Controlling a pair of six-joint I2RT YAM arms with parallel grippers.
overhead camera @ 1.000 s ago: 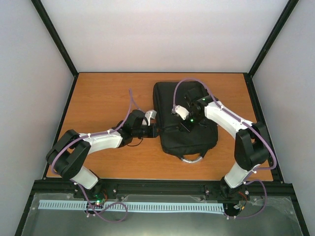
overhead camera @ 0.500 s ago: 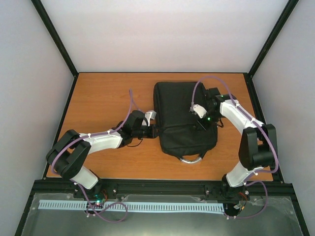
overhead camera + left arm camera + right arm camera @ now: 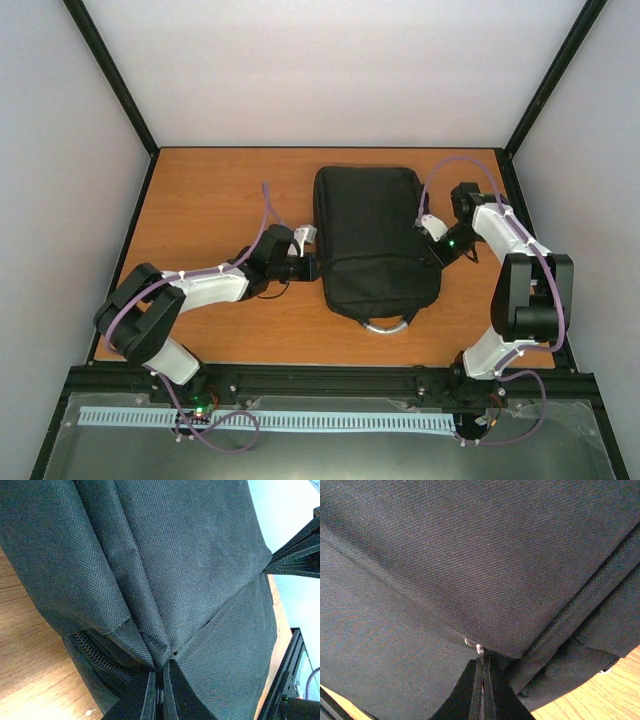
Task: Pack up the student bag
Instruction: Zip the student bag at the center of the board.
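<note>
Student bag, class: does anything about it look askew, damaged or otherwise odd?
Nothing damaged or spilled. The student bag lies flat; its fabric merely puckers into folds where the left gripper pinches its side.

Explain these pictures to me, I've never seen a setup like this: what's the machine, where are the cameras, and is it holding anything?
Two robot arms are bolted at the near edge of a table, each ending in a two-finger gripper. The wide picture is from a camera above and behind them; the close-ups are from a camera on each wrist. A black student bag lies flat on the table, its grey loop handle towards the arms. The left gripper pinches a fabric fold at the bag's left edge; the right gripper is shut on its right edge, beside a metal ring.
</note>
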